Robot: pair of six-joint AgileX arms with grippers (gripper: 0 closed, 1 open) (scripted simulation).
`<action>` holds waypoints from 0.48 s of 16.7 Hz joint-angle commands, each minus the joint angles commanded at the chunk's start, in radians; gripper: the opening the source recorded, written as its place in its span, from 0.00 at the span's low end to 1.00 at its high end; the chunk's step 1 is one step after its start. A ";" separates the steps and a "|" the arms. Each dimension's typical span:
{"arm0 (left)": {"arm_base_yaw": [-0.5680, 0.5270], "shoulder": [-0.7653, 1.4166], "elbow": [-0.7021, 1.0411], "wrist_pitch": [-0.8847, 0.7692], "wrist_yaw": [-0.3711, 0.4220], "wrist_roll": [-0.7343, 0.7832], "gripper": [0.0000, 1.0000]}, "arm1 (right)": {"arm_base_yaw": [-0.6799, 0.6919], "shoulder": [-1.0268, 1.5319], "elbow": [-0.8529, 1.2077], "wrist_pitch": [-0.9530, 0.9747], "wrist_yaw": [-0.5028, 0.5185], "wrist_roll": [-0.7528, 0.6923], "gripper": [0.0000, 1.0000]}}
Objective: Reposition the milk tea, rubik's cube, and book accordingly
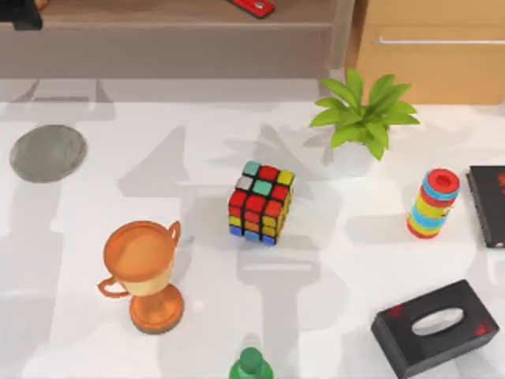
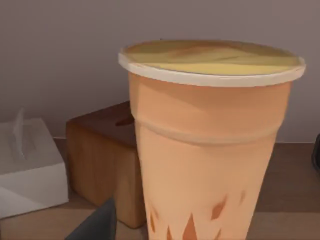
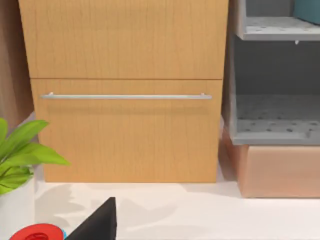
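**A:** Where was the milk tea (image 2: 210, 145) at that moment?

**B:** Right up against the left wrist camera, standing upright, its creamy top ringed by a pale rim. Behind it sat a brown wooden box (image 2: 102, 160) and beside that a white tissue box (image 2: 27, 167), all on a wooden surface before a plain wall.

**A:** Were the left gripper's jaws pinching the cup?

**B:** I could not tell. A dark finger tip (image 2: 97, 225) poked in just beside the cup's base, but whether the jaws were spread or pressed together was hidden.

**A:** And the rubik's cube (image 1: 261, 203)?

**B:** On the white counter (image 1: 331, 260), roughly in the middle, untouched. The orange trophy (image 1: 146, 272) stood to its left, nearer the front edge, and a grey round mat (image 1: 48, 152) lay far left.

**A:** What else was on the counter?

**B:** A potted plant (image 1: 363, 118) behind and right of the cube, a striped ring stack (image 1: 432, 204) further right, a flat black slab (image 1: 489, 205) at the right edge, a black tissue box (image 1: 438, 325) front right, and a green bottle top (image 1: 251, 365) at the front edge.

**A:** The right gripper?

**B:** Its wrist camera faced a wooden drawer cabinet (image 3: 125, 90) with a metal handle, grey shelves (image 3: 275, 85) alongside. The jaws' state I could not tell.
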 joint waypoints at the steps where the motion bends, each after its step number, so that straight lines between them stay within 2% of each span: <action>1: 0.001 0.056 0.026 0.023 0.004 0.003 1.00 | 0.000 0.000 0.000 0.000 0.000 0.000 1.00; 4: 0.005 0.162 0.076 0.067 0.011 0.012 1.00 | 0.000 0.000 0.000 0.000 0.000 0.000 1.00; 8: 0.006 0.181 0.084 0.075 0.012 0.013 1.00 | 0.000 0.000 0.000 0.000 0.000 0.000 1.00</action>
